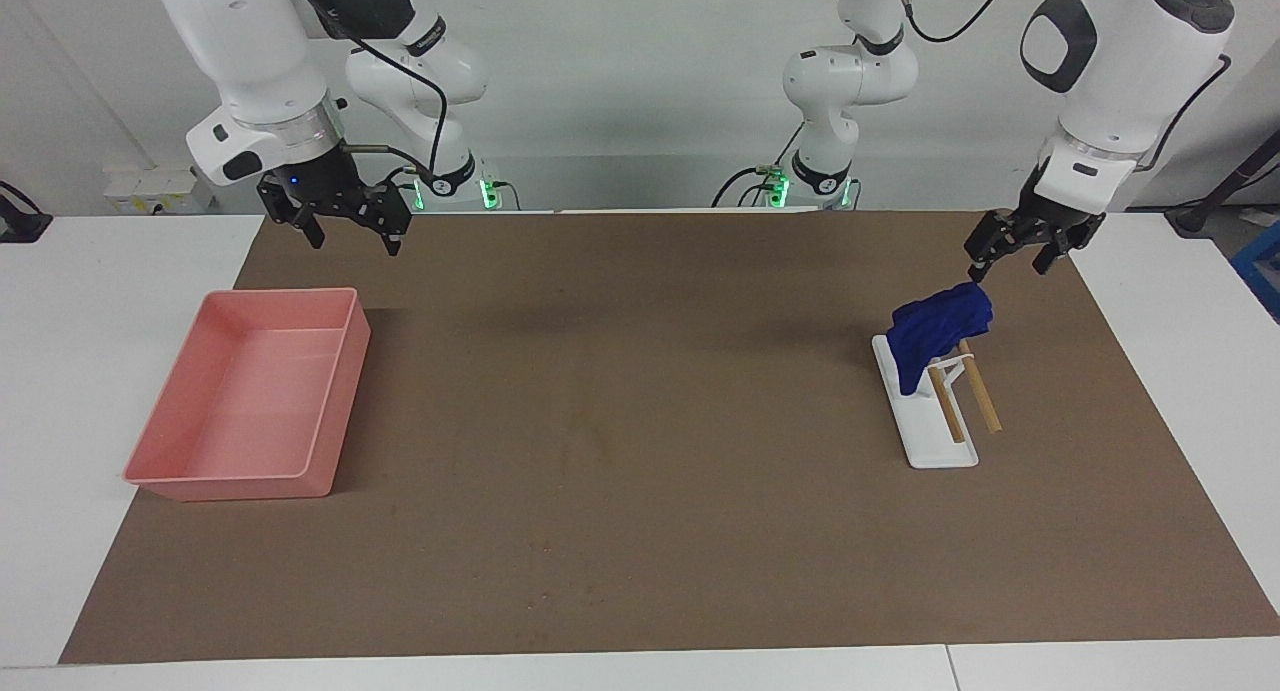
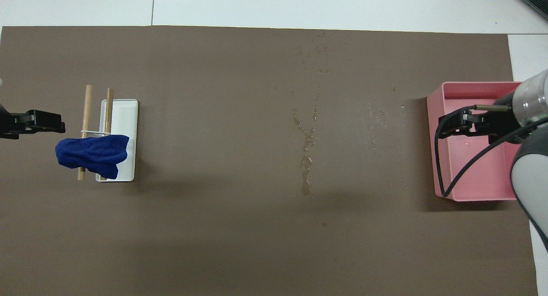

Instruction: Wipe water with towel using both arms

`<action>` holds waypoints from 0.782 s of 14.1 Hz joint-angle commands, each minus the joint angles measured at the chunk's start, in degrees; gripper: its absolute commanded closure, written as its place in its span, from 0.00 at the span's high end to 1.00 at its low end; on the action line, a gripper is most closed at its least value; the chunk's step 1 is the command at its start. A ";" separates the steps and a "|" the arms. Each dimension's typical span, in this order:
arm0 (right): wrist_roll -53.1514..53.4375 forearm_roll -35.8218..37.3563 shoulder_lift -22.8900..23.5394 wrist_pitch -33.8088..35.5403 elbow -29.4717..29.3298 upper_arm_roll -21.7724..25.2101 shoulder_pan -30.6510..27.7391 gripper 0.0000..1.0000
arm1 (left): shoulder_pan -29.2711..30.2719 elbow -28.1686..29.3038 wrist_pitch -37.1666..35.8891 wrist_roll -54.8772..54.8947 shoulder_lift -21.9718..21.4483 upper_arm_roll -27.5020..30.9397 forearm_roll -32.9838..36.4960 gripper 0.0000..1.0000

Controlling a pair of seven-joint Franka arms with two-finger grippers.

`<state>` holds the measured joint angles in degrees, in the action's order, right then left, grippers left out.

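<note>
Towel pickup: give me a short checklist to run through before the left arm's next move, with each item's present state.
1. Towel draped on the rack, not held: ok.
2. Left gripper open, up in the air by the towel, apart from it: ok.
3. Left gripper lined up over the towel: cannot tell.
4. Water lies mid-mat, unwiped, nothing on it: ok.
5. Right gripper open, empty, waiting by the pink tray: ok.

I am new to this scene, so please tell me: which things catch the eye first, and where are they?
A deep-blue towel hangs on a small rack toward the left arm's end of the table, with the open left gripper just above it. A large pink tray sits toward the right arm's end.
</note>
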<state>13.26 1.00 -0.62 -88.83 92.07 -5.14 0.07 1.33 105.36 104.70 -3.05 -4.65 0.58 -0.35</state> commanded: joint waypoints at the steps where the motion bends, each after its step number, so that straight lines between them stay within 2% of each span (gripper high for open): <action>1: -0.78 -1.35 -0.34 0.33 0.40 -0.39 -1.04 1.00 | 2.00 5.37 3.57 -2.48 -2.38 -0.49 0.96 1.00; 4: -0.78 -1.35 -0.34 0.33 0.40 -0.39 -1.04 1.00 | 2.36 10.82 7.87 -14.58 -2.73 -0.50 0.96 1.00; 7: -0.78 -1.35 -0.34 0.33 0.40 -0.39 -1.04 1.00 | 3.58 14.95 9.73 -16.45 -3.08 -0.50 0.96 1.00; 9: -1.04 -1.35 -0.34 0.33 0.40 -0.48 -0.86 1.00 | 4.21 15.40 9.82 -20.57 -3.08 -0.67 0.96 1.00; 11: -1.22 -1.35 -0.34 0.41 0.40 -0.48 -1.04 1.00 | 3.77 15.58 9.39 -19.98 -3.17 -0.67 0.96 1.00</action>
<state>13.26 1.00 -0.62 -88.83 92.06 -5.18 0.07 4.83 118.62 113.08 -21.57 -5.56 0.57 -0.30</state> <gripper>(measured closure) 0.000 0.000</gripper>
